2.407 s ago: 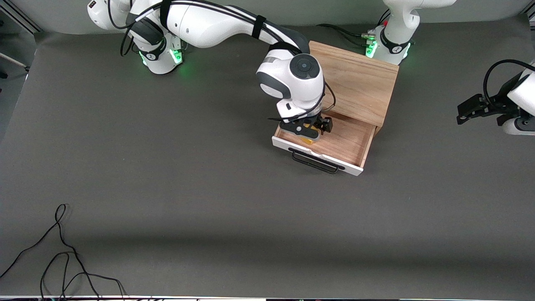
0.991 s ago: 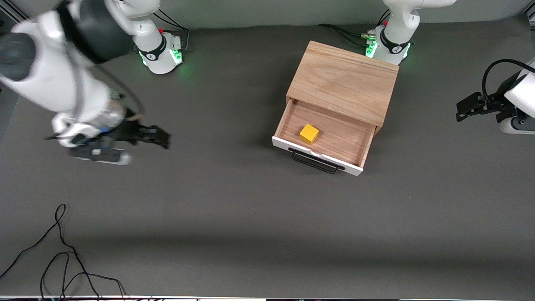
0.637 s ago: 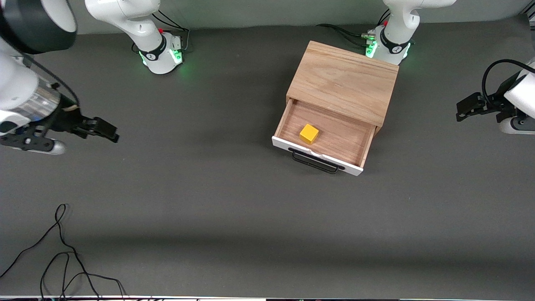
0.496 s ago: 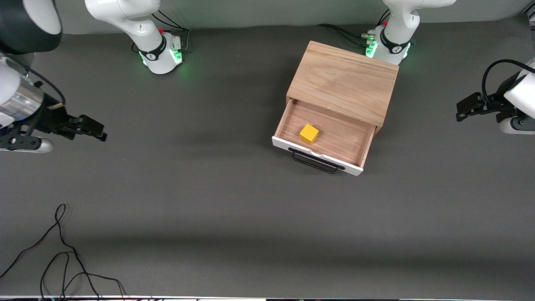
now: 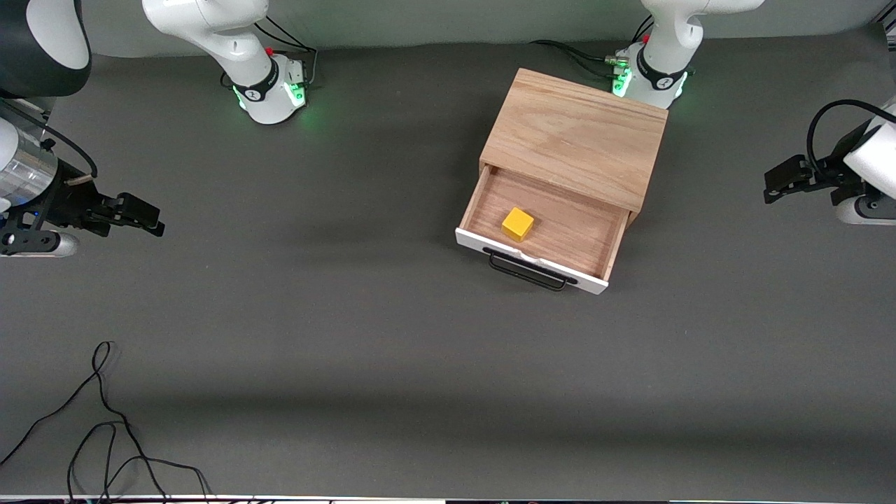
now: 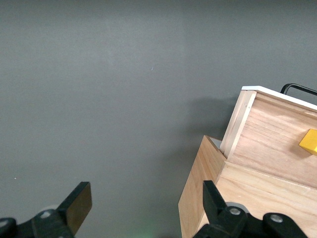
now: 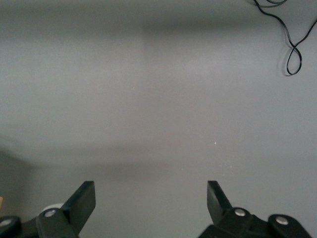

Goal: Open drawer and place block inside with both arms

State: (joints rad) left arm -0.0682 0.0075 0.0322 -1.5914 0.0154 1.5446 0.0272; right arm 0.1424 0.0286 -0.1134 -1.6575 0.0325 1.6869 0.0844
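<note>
The drawer of the light wooden box stands pulled out, its white front and black bar handle toward the front camera. The yellow block lies inside it on the wood floor; it also shows in the left wrist view. My right gripper is open and empty over the bare mat at the right arm's end of the table. My left gripper is open and empty over the mat at the left arm's end, apart from the box.
A loose black cable lies on the grey mat near the front camera at the right arm's end; it also shows in the right wrist view. The two green-lit bases stand along the table's back edge.
My right arm let go of the block in the drawer, lifted out and swung away to its own end of the table. The left arm has not moved.
</note>
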